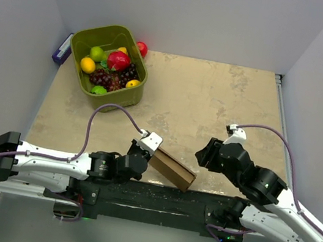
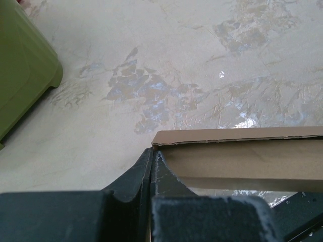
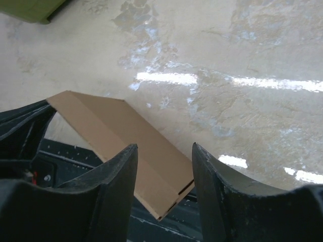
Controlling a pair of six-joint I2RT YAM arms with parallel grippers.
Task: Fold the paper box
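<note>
The paper box is a partly folded brown cardboard piece held tilted near the table's front edge. My left gripper is shut on its left end; in the left wrist view the two fingers press together on the card's corner. My right gripper is open and empty, just right of the box's free end. In the right wrist view the box lies between and beyond the open fingertips, its slotted end lowest.
A green bin full of toy fruit stands at the back left, its corner also visible in the left wrist view. A red ball and a purple object lie beside it. The black base bar runs under the box.
</note>
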